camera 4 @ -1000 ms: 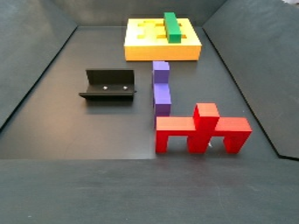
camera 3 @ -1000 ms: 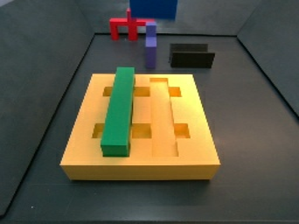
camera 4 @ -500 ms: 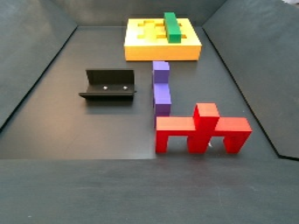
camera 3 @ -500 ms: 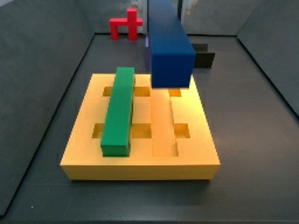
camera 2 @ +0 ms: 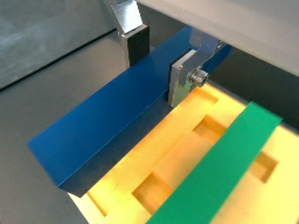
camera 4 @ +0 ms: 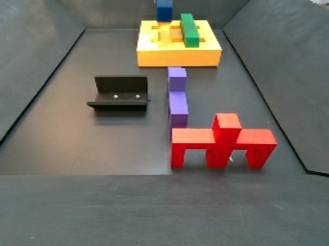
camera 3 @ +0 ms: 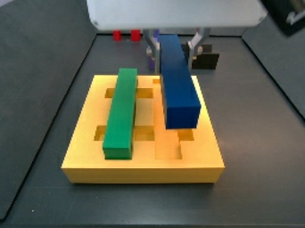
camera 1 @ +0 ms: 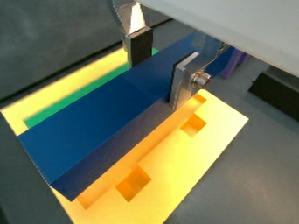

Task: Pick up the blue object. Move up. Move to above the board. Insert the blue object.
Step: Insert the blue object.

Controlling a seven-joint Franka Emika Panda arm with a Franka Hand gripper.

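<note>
Above board [camera 3: 84, 142], tool [camera 3: 174, 46] gripping blue object [camera 3: 177, 80]

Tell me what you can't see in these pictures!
- The blue bar's underside: hidden in both side views.
- The gripper body: cut off by the edge in both wrist views.
- The groove under the blue bar: covered by it.
- The blue bar's top in a side view: cut off by the edge.
</note>
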